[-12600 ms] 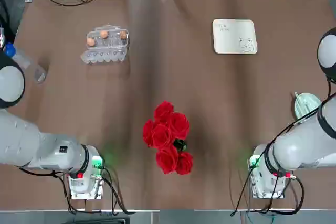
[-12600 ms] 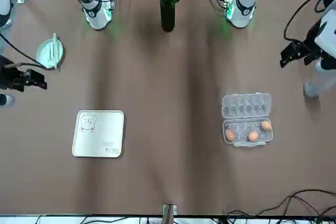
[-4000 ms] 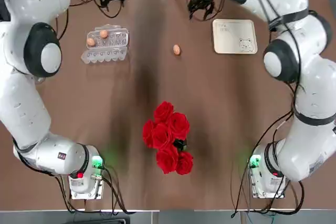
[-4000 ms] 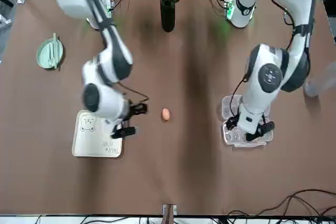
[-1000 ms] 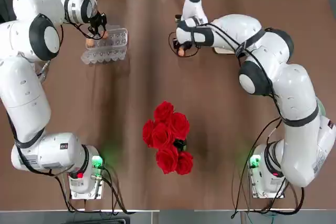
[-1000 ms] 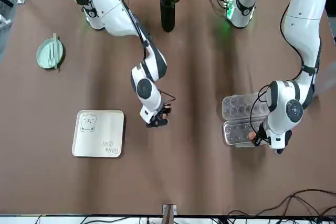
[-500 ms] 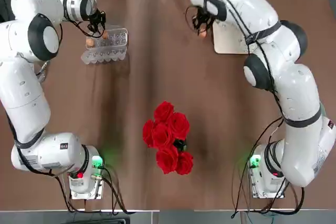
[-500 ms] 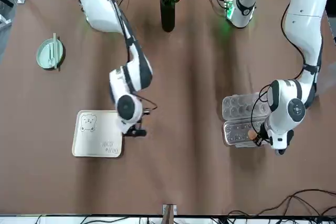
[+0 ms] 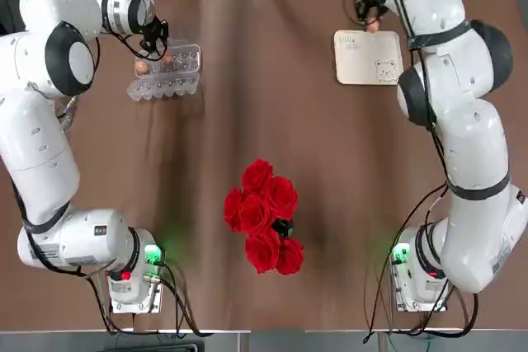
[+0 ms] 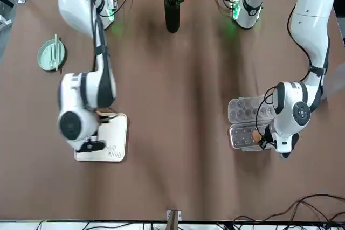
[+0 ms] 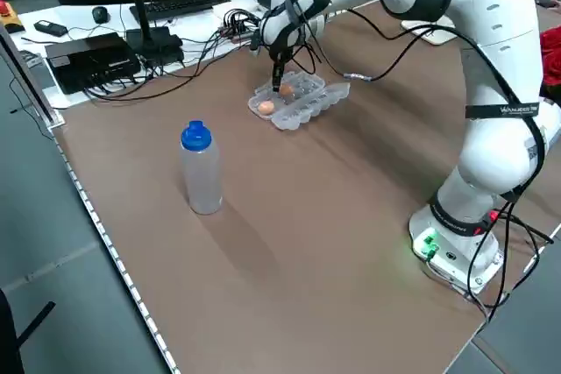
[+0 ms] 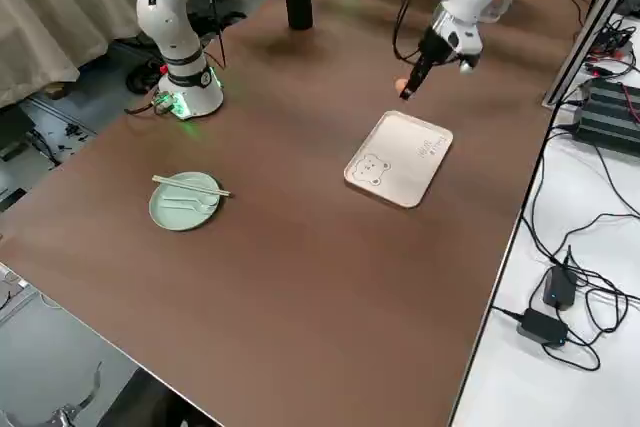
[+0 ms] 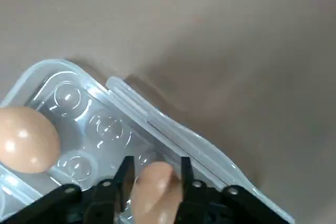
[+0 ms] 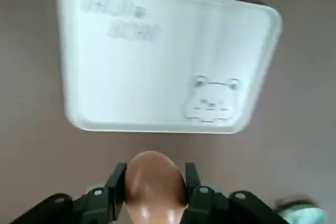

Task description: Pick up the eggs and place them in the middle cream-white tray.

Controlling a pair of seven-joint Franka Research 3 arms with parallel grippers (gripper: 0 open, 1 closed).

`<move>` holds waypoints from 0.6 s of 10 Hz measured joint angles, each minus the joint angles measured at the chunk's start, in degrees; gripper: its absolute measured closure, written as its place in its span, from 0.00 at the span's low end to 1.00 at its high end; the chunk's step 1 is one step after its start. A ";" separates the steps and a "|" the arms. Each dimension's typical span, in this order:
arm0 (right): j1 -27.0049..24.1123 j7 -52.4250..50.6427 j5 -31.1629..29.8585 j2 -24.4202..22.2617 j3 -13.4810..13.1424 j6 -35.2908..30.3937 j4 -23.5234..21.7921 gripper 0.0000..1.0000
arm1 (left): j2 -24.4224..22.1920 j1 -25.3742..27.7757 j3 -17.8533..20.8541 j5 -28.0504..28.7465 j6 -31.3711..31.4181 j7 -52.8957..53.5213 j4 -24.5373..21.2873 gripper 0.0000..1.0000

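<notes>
The cream-white tray [image 9: 369,59] with its bear drawing lies at the far right of the table. My right gripper [image 9: 371,24] hangs just above the tray's far edge [image 14: 163,61], shut on an orange-brown egg [image 14: 154,179] that also shows in the right side view [image 12: 401,85]. At the far left, my left gripper [image 9: 153,49] reaches down into the clear egg carton [image 9: 172,73], its fingers [image 13: 124,176] around a second egg [image 13: 155,190]. A third egg [image 13: 26,139] sits in a neighbouring cup of the carton [image 11: 266,107].
A vase of red roses [image 9: 264,216] stands mid-table near the robot. A pale green plate [image 12: 185,200] with chopsticks lies at the right edge. A clear bottle [image 11: 202,168] with a blue cap stands at the left. Cables run along the far edge.
My right gripper has lifted the egg from the middle of the table and carried it right to the tray's far edge. The left gripper has moved down into the carton.
</notes>
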 joint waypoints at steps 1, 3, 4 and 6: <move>-1.15 -4.25 0.00 0.06 -1.05 2.44 -2.57 0.51 | 0.02 -0.10 -0.05 0.00 -0.03 0.00 -0.12 0.44; -3.40 -9.27 0.00 0.29 -1.33 9.82 -7.86 0.51 | 0.08 -0.50 -0.20 0.00 -0.06 0.00 -0.44 0.37; -4.10 -10.06 0.01 0.39 -1.34 13.21 -10.10 0.51 | 0.10 -0.64 -0.23 0.00 -0.06 0.00 -0.51 0.39; -5.10 -10.43 0.37 0.50 -1.26 18.35 -13.23 0.51 | 0.10 -0.75 -0.22 0.00 -0.10 0.00 -0.58 0.51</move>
